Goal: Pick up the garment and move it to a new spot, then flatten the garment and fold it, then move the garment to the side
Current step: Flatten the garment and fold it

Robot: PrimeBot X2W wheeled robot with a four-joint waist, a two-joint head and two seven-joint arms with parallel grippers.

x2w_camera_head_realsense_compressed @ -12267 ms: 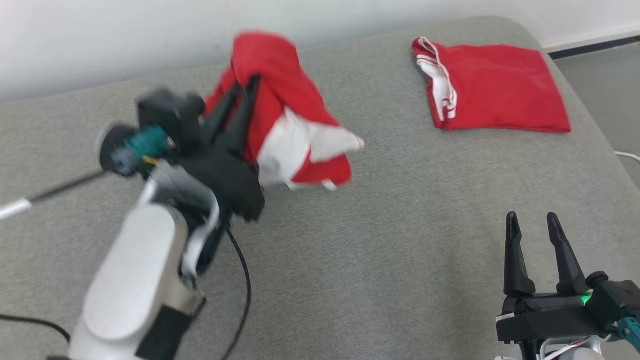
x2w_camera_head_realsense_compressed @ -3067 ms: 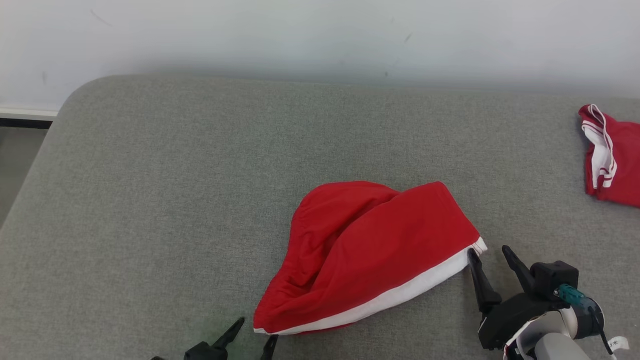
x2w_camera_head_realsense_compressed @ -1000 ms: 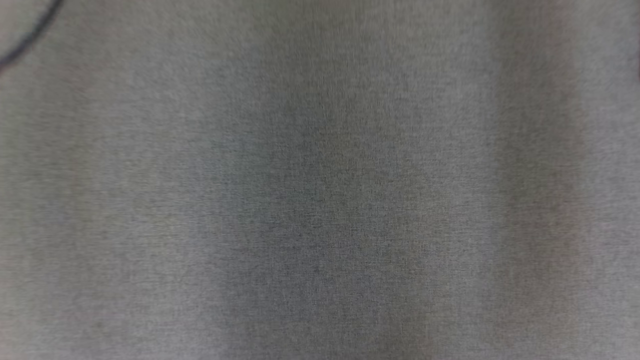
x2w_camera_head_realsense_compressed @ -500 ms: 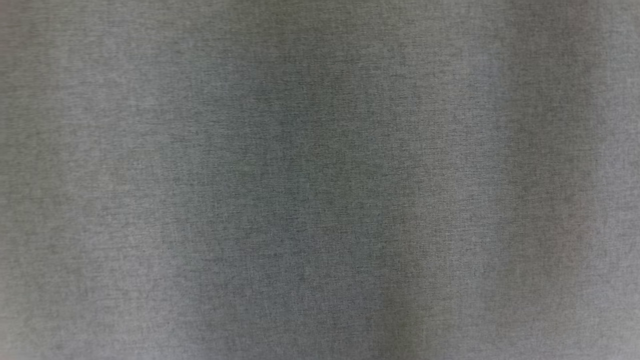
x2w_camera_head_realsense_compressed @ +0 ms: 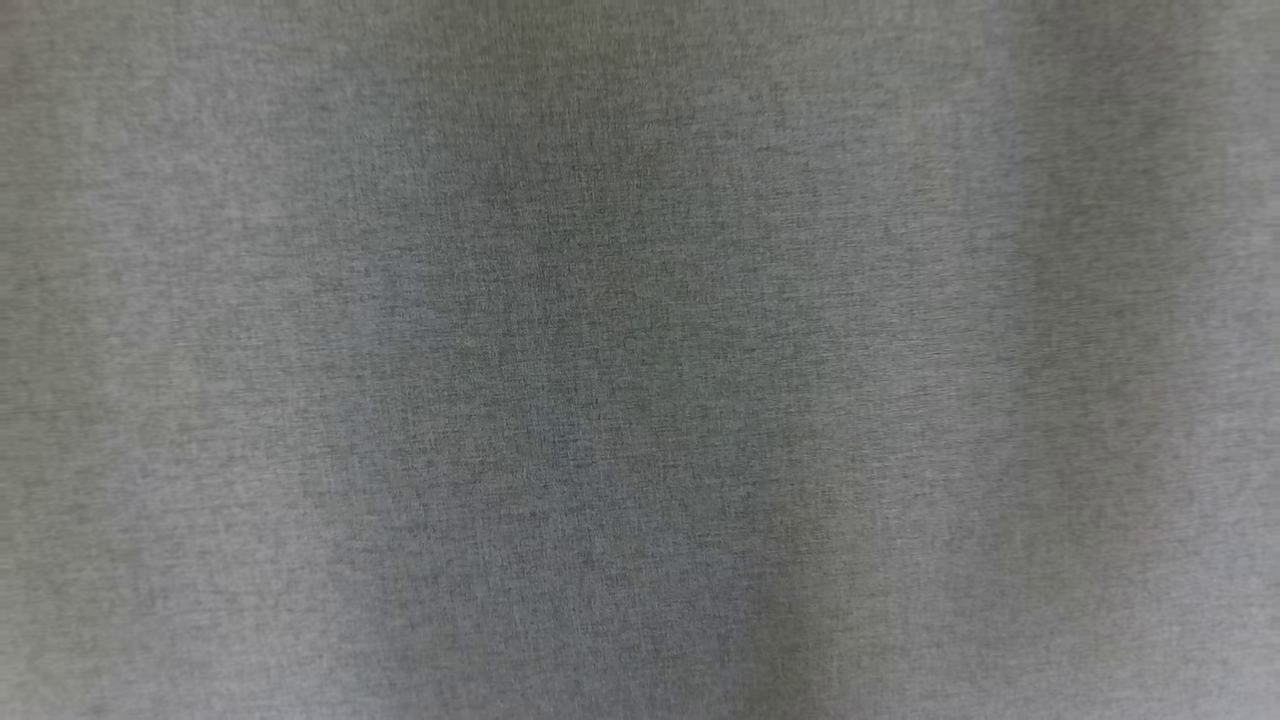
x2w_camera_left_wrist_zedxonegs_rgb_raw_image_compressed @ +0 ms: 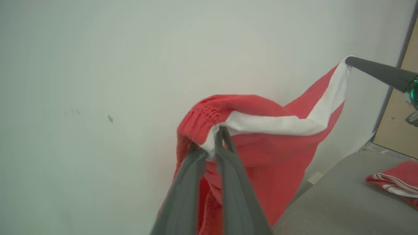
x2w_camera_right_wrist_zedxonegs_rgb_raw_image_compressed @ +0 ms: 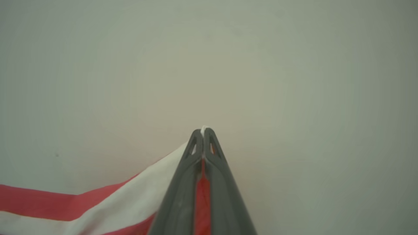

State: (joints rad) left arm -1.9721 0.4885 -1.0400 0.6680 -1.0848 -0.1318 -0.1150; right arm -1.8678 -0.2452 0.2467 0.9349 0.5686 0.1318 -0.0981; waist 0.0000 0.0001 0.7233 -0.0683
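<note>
Flatten step: left tool (x2w_camera_left_wrist_zedxonegs_rgb_raw_image_compressed: 214, 143) and right tool (x2w_camera_right_wrist_zedxonegs_rgb_raw_image_compressed: 203, 130) each pinched shut on the red shorts (x2w_camera_left_wrist_zedxonegs_rgb_raw_image_compressed: 271, 147), slung between them. Next, I judge: lay them flat.

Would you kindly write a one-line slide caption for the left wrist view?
Left gripper and right gripper hold the red garment up by its white band, before a pale wall.

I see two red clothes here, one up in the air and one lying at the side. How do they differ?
The hanging garment is pinched by the left gripper and the right gripper; the folded garment lies on the grey surface. The hanging garment droops loosely; the folded garment lies flat. Both are red with white trim.
</note>
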